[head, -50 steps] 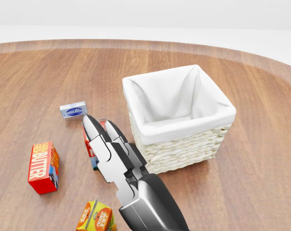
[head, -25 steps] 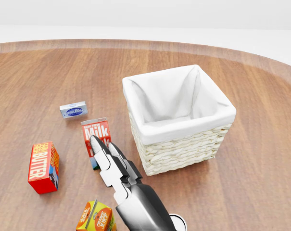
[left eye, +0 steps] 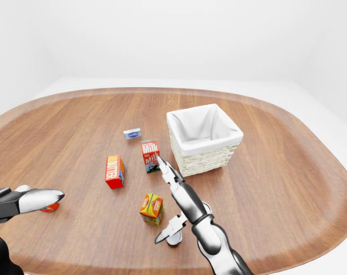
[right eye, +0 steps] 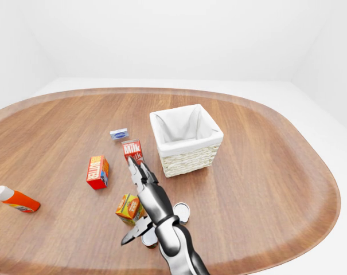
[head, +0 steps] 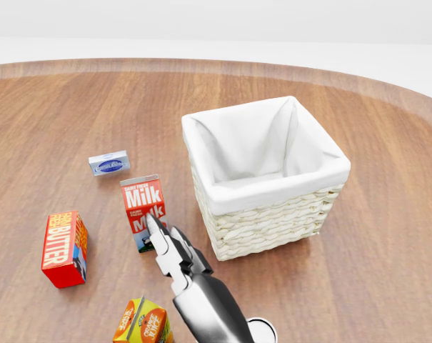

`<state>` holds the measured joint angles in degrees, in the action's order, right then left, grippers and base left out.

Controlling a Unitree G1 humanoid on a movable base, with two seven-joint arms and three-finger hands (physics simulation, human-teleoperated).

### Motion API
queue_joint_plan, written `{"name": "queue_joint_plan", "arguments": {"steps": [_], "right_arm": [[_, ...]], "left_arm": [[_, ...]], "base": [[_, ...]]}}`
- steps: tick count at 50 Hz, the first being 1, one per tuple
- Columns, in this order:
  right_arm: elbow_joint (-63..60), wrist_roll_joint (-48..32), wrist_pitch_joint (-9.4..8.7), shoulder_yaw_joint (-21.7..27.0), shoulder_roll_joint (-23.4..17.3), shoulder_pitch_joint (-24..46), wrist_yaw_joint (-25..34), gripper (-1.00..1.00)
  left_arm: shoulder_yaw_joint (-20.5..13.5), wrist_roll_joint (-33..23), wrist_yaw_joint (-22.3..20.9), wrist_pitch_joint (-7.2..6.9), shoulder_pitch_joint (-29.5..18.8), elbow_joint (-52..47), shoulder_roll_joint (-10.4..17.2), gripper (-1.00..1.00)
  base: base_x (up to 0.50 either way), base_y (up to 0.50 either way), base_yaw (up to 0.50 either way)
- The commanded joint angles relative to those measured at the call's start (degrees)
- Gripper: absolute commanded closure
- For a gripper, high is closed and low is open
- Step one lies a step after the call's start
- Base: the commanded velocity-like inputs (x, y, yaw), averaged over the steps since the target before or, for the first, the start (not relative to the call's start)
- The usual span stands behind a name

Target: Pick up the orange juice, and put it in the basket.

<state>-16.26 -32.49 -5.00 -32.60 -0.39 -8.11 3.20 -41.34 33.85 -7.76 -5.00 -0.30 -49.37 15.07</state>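
The orange juice carton [head: 143, 323] stands on the wooden table at the bottom left of the head view, and shows whole in the left-eye view [left eye: 152, 208]. The wicker basket [head: 274, 215] with a white cloth lining stands upright at centre right, with nothing in it. My right hand [head: 169, 246] is open and holds nothing. It hangs just right of the juice carton, fingers stretched toward the milk carton [head: 144, 204]. My left hand [left eye: 38, 199] is open at the left edge of the left-eye view, far from the juice.
A red butter box [head: 64, 248] lies left of the milk carton. A small blue-and-white box [head: 108, 163] lies above it. A white round object [right eye: 180, 212] sits by my right forearm. An orange-and-white bottle [right eye: 15, 199] lies at far left, under my left hand.
My right hand has drawn back toward the bottom of the head view, uncovering the milk carton. The things on the table have not moved.
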Motion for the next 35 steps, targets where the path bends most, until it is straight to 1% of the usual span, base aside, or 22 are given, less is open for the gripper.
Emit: {"name": "queue_joint_plan", "arguments": {"steps": [1,11,15,17,19,27,32,35], "right_arm": [[4.8,-1.7,0.0,0.7,1.8,1.4,-0.4,-1.0],[9.6,-2.3,0.04,0.6,3.4,2.7,-0.8,-1.0],[11.2,-2.4,0.91,0.7,3.9,2.9,-1.1,-1.0],[11.6,-2.4,1.08,0.8,4.0,3.0,-1.1,-1.0],[12.6,-2.4,1.67,0.9,4.2,3.2,-1.3,-1.0],[14.3,-2.5,2.43,1.0,4.8,3.5,-1.2,-1.0],[17.2,-2.0,4.14,1.5,5.3,3.9,-1.7,-1.0],[17.9,-2.1,4.47,1.8,5.5,4.1,-1.7,-1.0]], "left_arm": [[-0.2,0.3,0.1,0.0,0.0,-0.2,0.1,-1.0],[-0.2,0.3,0.0,0.0,0.1,-0.3,0.0,-1.0],[-0.1,0.2,0.0,0.0,0.0,-0.3,0.1,-1.0],[-0.1,0.2,0.0,0.0,0.1,-0.3,0.0,-1.0],[-0.2,0.2,0.0,0.0,0.1,-0.4,0.0,-1.0],[0.1,0.0,0.0,0.0,0.0,-0.2,-0.1,-1.0],[0.0,0.0,0.0,0.0,0.0,-0.2,0.0,-1.0],[0.0,-0.1,0.0,0.0,0.0,-0.1,-0.1,-1.0]], "base": [[0.0,0.0,0.0],[0.0,0.0,0.0],[0.0,0.0,0.0],[0.0,0.0,0.0],[0.0,0.0,0.0],[0.0,0.0,0.0],[0.0,0.0,0.0],[0.0,0.0,0.0]]}}
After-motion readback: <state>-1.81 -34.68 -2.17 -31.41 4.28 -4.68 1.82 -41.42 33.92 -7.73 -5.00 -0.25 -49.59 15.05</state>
